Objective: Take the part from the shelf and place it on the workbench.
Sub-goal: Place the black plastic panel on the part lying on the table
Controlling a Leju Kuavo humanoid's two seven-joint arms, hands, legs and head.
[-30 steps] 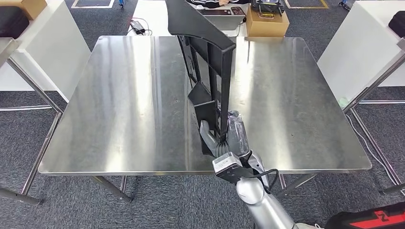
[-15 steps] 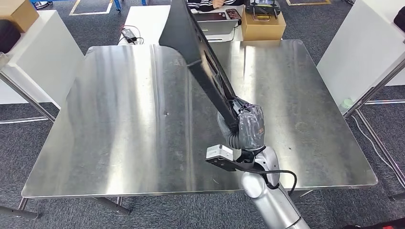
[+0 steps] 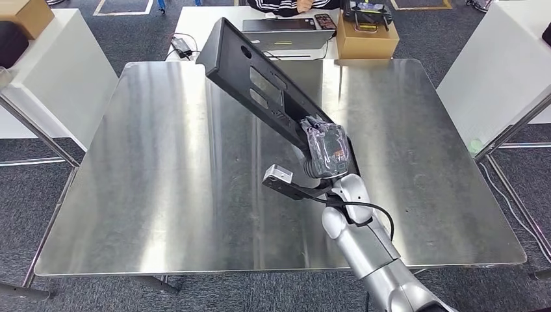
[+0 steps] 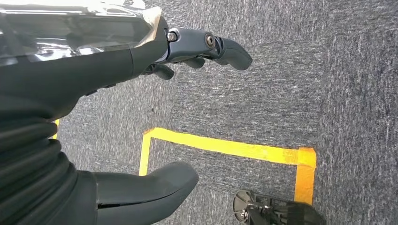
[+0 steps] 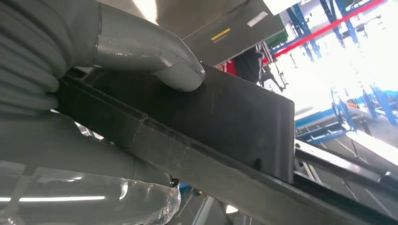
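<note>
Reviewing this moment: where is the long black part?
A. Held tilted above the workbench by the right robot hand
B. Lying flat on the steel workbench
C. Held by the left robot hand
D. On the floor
A: the right robot hand grips one end of the black part, which slants up over the workbench.

Beyond the far edge of the steel-topped table stands a white desk (image 3: 208, 16). On it an open grey laptop (image 3: 286, 29) sits near the middle, a brown cardboard box (image 3: 368, 38) with a black device on top is to the laptop's right, and a tangle of dark cables with a small adapter (image 3: 180, 44) lies to its left. A dark phone (image 3: 323, 21) rests between the laptop and the box. A person's striped sleeve (image 3: 279, 6) reaches over the desk's far side.

Yellow floor tape (image 4: 225, 146) forms a corner on the grey carpet (image 4: 291, 84).
</note>
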